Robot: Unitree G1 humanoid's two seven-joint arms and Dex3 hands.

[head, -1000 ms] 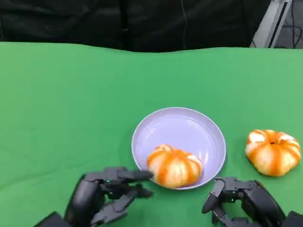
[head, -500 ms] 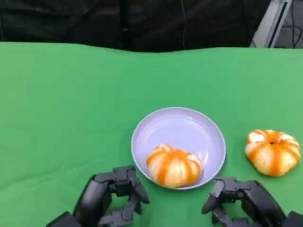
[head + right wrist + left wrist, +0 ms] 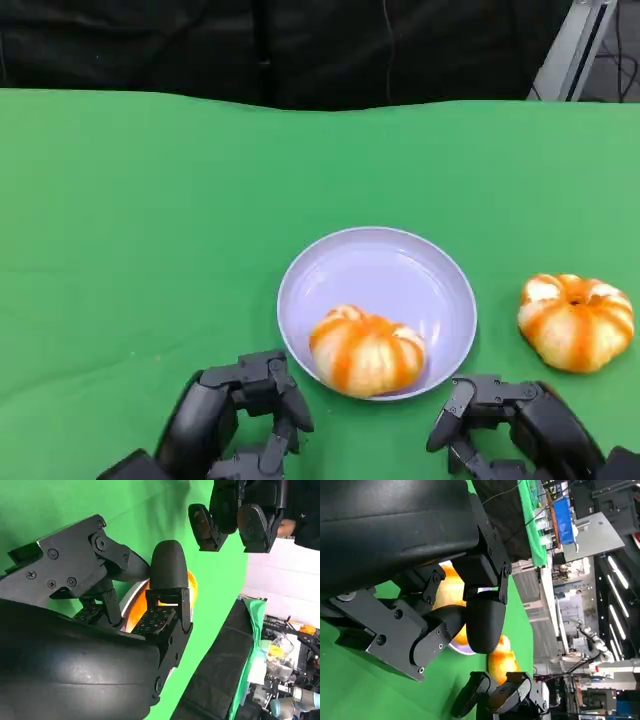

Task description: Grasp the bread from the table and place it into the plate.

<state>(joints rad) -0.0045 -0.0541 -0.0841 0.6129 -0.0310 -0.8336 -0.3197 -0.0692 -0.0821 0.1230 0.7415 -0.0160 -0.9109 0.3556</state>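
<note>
Green cloth covers the worktop (image 3: 150, 220) edge to edge, flat and smooth, running back to a straight far edge. Behind that edge hangs a black curtain (image 3: 200, 45), a thin cable (image 3: 386, 40) trailing down its front, and a silver metal strut (image 3: 572, 45) leans in at the upper right corner. The left wrist view catches the room beyond: a blue box (image 3: 563, 522) on a cluttered surface and long bright light strips (image 3: 617, 622) overhead, the rest too small to make out.
</note>
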